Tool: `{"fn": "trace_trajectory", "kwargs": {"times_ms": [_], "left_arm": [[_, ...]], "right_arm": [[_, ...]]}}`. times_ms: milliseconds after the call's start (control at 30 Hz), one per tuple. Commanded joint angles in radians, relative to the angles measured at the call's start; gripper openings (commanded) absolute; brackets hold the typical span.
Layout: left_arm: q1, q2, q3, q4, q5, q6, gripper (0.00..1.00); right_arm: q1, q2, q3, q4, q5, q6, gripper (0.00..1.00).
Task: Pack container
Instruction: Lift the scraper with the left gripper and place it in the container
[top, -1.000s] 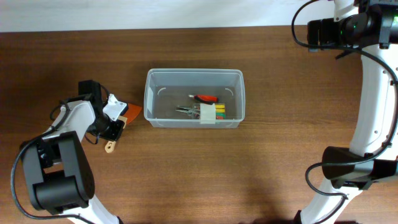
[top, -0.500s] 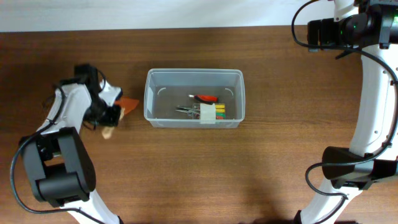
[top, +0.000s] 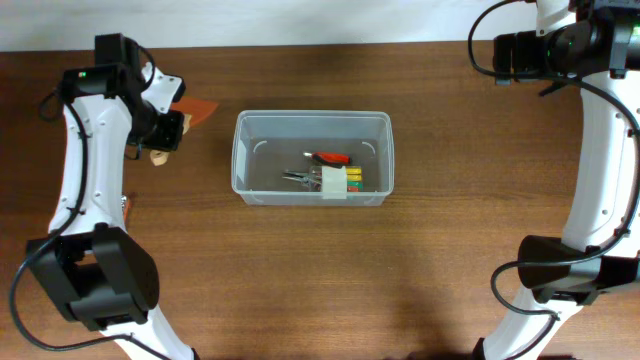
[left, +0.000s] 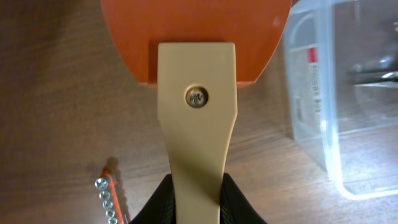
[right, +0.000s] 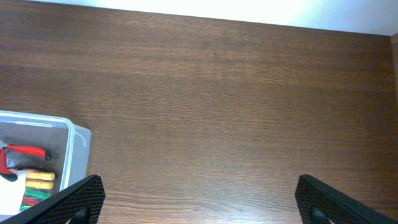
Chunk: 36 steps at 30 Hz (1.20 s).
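Moved: left pincer, gone from the desk beside the container's left wall up toward the far-left edge, carrying the scraper. Nearest in your left wrist view: pincer clenched on the tan handle, low on the shaft, with a strip of small screws on the desk below. Next: orange blade, near the container but apart from it. Container: mid-desk, holding red-handled pliers and a packet of coloured bits. Farthest: right pincer, released, empty. Advice: carry the blade over the rim first, aim for the bare left half, and lower it before letting go.
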Motion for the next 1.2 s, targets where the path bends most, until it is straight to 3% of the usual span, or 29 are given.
{"fn": "trace_trajectory", "kwargs": {"times_ms": [0, 133, 233, 500, 800, 1167], "left_arm": [[-0.040, -0.018, 0.050, -0.004, 0.011, -0.010, 0.02], [-0.130, -0.022, 0.120, -0.004, 0.011, -0.006, 0.02], [-0.222, -0.022, 0.181, -0.003, 0.006, 0.066, 0.02], [-0.458, 0.024, 0.185, 0.019, 0.004, 0.477, 0.02], [-0.482, 0.229, 0.179, -0.005, 0.005, 0.485, 0.02], [-0.465, 0.333, 0.179, -0.016, 0.008, 0.485, 0.02]], "right_arm": [[-0.003, 0.003, 0.010, -0.002, -0.014, 0.006, 0.99], [-0.003, 0.003, 0.010, -0.002, -0.014, 0.006, 0.99], [-0.003, 0.003, 0.010, -0.001, -0.014, 0.006, 0.99], [-0.003, 0.003, 0.010, -0.002, -0.014, 0.006, 0.99], [-0.003, 0.003, 0.010, -0.002, -0.013, 0.005, 0.99], [-0.003, 0.003, 0.010, -0.001, -0.013, 0.005, 0.99]]}}
